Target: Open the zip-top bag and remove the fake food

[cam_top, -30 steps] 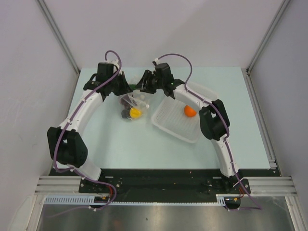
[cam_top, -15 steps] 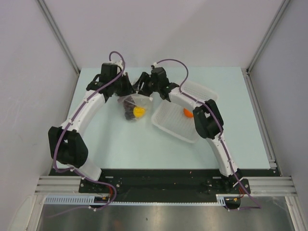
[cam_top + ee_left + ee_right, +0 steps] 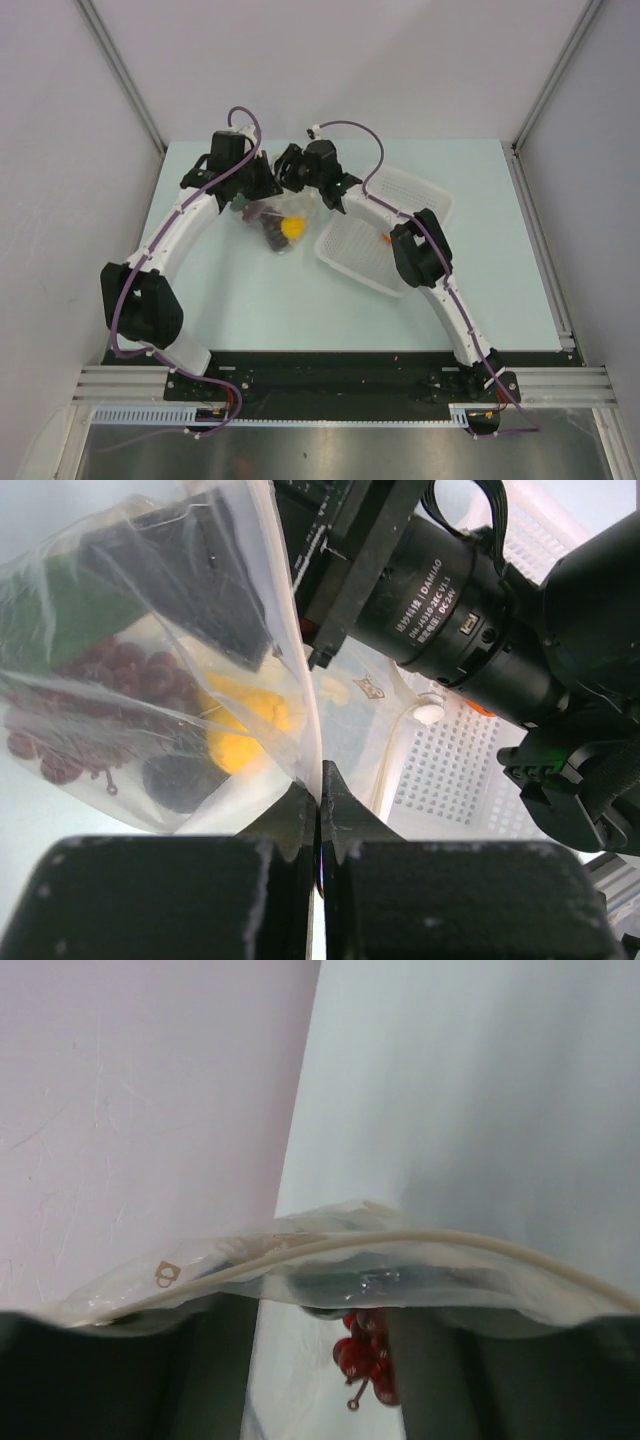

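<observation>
The zip-top bag (image 3: pixel 277 224) lies at the back middle of the table, holding a yellow fruit (image 3: pixel 290 227) and dark fruit. In the left wrist view the bag (image 3: pixel 150 680) shows a green cucumber (image 3: pixel 70 610), a red-purple grape bunch (image 3: pixel 110 670), the yellow fruit (image 3: pixel 245 730) and a dark round fruit (image 3: pixel 180 780). My left gripper (image 3: pixel 320 780) is shut on the bag's edge. My right gripper (image 3: pixel 287 190) is at the bag's top. In the right wrist view its fingers (image 3: pixel 130 1380) stand apart, and the bag's zip rim (image 3: pixel 350 1245) lies across them. The grapes (image 3: pixel 365 1355) hang between them.
A white perforated basket (image 3: pixel 360 262) stands right of the bag, with an orange ball (image 3: pixel 385 238) in it, mostly hidden by my right arm. Grey walls stand close behind the table's far edge.
My right arm has swung left, and its gripper has come up to the bag's top. My left gripper has shifted slightly right with the bag. The orange ball is now mostly covered by the arm.
</observation>
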{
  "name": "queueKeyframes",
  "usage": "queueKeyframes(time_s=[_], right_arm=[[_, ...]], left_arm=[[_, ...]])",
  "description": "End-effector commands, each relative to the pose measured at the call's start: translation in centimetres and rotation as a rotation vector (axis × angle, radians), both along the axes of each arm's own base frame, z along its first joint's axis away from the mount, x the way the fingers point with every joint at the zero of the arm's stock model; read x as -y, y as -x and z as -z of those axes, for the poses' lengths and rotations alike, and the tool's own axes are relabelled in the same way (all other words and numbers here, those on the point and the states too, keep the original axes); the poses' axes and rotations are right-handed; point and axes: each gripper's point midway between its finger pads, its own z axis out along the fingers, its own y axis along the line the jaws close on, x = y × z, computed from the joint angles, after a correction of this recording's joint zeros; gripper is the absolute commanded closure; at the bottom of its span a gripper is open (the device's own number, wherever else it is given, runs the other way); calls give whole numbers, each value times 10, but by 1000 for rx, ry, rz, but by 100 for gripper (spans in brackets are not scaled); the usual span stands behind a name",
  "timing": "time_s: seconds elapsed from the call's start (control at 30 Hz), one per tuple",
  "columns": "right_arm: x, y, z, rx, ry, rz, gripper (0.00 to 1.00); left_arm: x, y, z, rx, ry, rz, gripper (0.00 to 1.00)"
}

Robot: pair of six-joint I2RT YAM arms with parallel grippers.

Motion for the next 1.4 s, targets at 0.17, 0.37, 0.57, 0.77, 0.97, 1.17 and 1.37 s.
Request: queueKeyframes(time_s=[0.17,0.37,0.57,0.77,0.97,1.17,1.37], right_arm=[[-1,-4,-46,55,-46,9,89],[11,7,-64,49,-33,14,95],[20,19,-83,72,57,20,100],[48,24,-112,148,162,50,100],[89,24,-168,230,156,94,100],[132,27,-197,196,130,108,100],[192,47,-171,115,240,30,100]], left_arm=[[-15,-12,-17,40,43,-84,100],[-37,-17,-22,62,69,-207,100],[-45,-18,-24,76,56,-245,100],[-50,-16,-17,56,55,-244,100],[-52,-10,-10,47,55,-241,100],[-51,-10,-7,40,55,-231,100],[-52,-9,-8,45,46,-227,100]])
